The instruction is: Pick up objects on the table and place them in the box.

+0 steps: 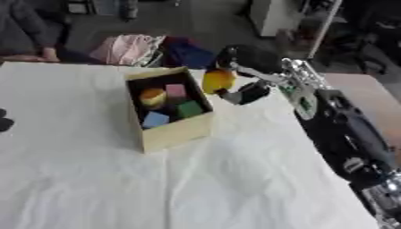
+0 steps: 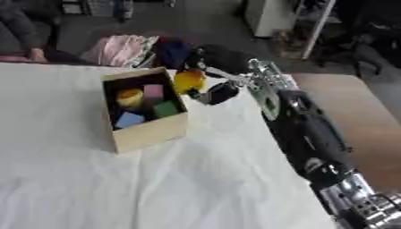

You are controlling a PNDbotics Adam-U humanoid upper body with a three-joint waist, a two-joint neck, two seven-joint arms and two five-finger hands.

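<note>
Reaching in from the right side of the frame, the robot's right arm stretches up toward the centre top, where its right hand [image 1: 244,67] curls around a yellow object [image 1: 218,80] and holds it off the white-covered counter [image 1: 94,188]. The yellow object hangs just beside the upper right rim of the cardboard box [image 1: 178,132], at the box's far right corner. The box stands open-topped slightly left of the frame's centre. Inside it lie a pink block [image 1: 175,90], a green block [image 1: 189,108], a blue block [image 1: 155,119] and a rounded yellow-and-orange piece [image 1: 152,97]. At the far left edge of the left eye view, dark fingertips of the left hand [image 1: 5,121] show; whether they are curled or straight cannot be told.
</note>
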